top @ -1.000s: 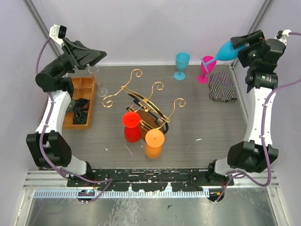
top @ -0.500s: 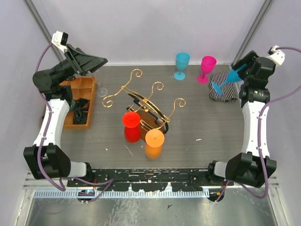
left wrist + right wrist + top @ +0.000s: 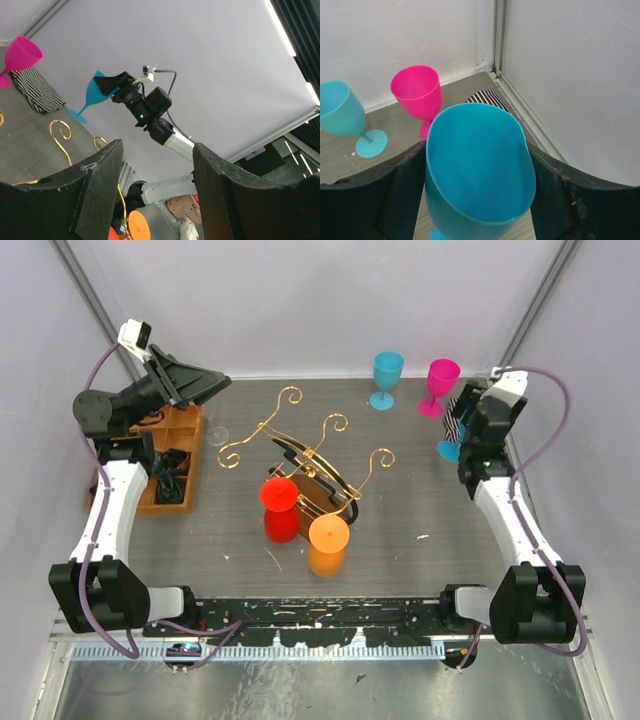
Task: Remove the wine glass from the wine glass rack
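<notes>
left fingers wide apart | right fingers clamping blue wine glass

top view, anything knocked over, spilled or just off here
Nothing spilled or broken. The only askew item is the blue wine glass, tilted in the right end effector near the back right corner. A striped cloth lies bunched there beside the upright pink glass. The red glass and orange glass hang from the wine glass rack.

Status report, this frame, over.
Left end effector open, empty. Right end effector shut on blue wine glass, clear of wine glass rack. Nothing blocking.
</notes>
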